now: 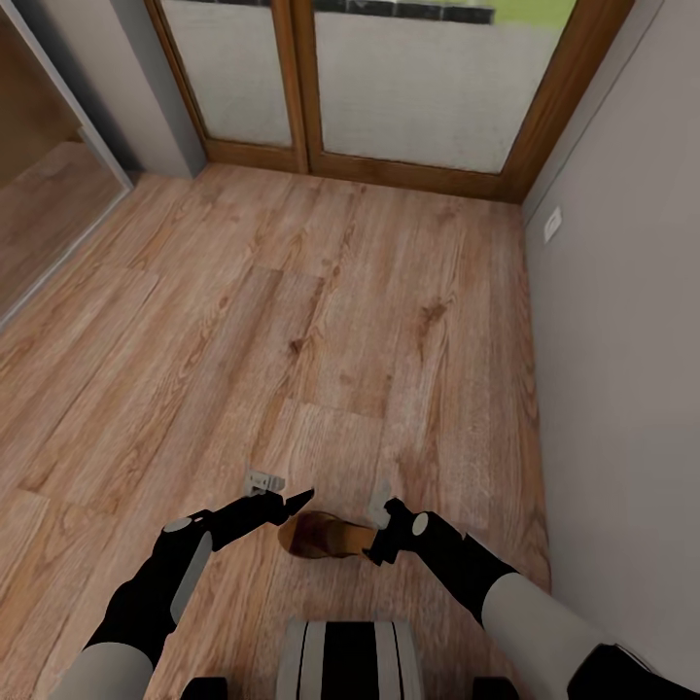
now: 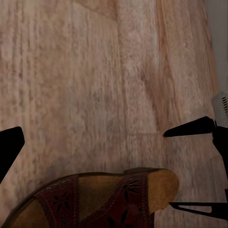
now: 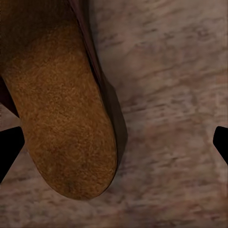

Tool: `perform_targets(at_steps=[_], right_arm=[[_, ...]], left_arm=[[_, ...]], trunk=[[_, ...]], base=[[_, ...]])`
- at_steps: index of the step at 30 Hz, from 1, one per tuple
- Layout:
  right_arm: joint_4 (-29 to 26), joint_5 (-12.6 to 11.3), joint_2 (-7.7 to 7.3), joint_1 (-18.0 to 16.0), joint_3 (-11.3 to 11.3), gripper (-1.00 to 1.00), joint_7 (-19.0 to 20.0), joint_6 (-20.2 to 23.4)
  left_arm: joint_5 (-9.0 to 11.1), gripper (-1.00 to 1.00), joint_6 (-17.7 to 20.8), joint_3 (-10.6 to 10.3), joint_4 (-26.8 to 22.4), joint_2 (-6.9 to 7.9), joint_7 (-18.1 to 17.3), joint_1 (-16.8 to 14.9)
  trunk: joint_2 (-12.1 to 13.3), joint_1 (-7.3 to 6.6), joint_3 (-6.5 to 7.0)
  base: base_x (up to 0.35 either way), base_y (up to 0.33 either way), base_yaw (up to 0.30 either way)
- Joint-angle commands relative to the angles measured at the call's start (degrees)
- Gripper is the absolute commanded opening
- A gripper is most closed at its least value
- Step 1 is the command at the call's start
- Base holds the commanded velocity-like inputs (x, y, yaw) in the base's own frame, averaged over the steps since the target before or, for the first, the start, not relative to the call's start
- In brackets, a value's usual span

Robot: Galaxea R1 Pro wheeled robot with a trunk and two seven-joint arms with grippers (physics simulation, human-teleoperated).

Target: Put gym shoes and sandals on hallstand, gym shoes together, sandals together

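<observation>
left gripper (image 1: 292, 504): black, low in head view at about 7 o'clock from picture centre – fingers point toward the sandal; in left wrist view its dark tips sit at both side edges with a broad gap, so jaws are wide apart, nothing between them
right gripper (image 1: 379, 544): black, at about 5 o'clock in head view, right beside the sandal's near end; in right wrist view two dark finger tips (image 3: 9, 149) sit at opposite edges, so jaws spread wide, not closed on anything
sandal (image 1: 321, 535): one brown slip-on, lying flat on the floor between the two grippers, at roughly 6 o'clock in head view, just ahead of the robot's trunk; contact with either gripper – cannot tell
sandal detail: left wrist view shows maroon cut-out strap and tan footbed (image 2: 102, 197); right wrist view shows rounded tan footbed end with dark brown rim (image 3: 64, 123), casting a shadow on the planks
corridor floor (image 1: 321, 321): light brown wood planks with grain, fills the middle of head view
right gripper seen from left wrist: black pointed tips (image 2: 190, 128) at the sandal's rounded end, the lower one meeting its edge in view
door (image 1: 389, 78): wood-framed clear glass panels at 12 o'clock, far end of floor
wall (image 1: 622, 321): grey, along 3 o'clock side, small white socket plate (image 1: 552, 224) on it
robot trunk (image 1: 348, 656): grey and black, 6 o'clock, bottom edge
</observation>
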Motion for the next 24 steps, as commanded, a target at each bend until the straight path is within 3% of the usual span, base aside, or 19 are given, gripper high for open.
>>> perform_targets(at_steps=[1,8,17,24], right_arm=[[-0.12,0.54,-0.01,-0.02,0.03,1.00,0.23,0.23],[-0.12,0.54,-0.01,-0.01,0.04,1.00,0.22,0.22],[-0.12,0.56,-0.01,-0.02,0.04,1.00,0.18,0.19],[-0.12,0.56,-0.01,0.02,0.04,1.00,0.21,0.18]], left_arm=[[0.51,1.00,0.55,0.05,-0.01,0.00,-0.16,-0.02],[0.51,1.00,0.57,0.05,-0.01,0.01,-0.16,-0.03],[0.51,1.00,0.61,0.05,-0.01,0.04,-0.16,-0.03],[0.51,1.00,0.59,0.05,-0.01,0.00,-0.16,-0.02]], trunk=[[-0.03,0.01,-0.27],[-0.12,0.19,-2.17],[-0.12,0.19,-2.81],[-0.22,0.38,-4.69]], base=[[0.000,0.000,0.000],[0.000,0.000,0.000],[0.000,0.000,0.000],[0.000,0.000,0.006]])
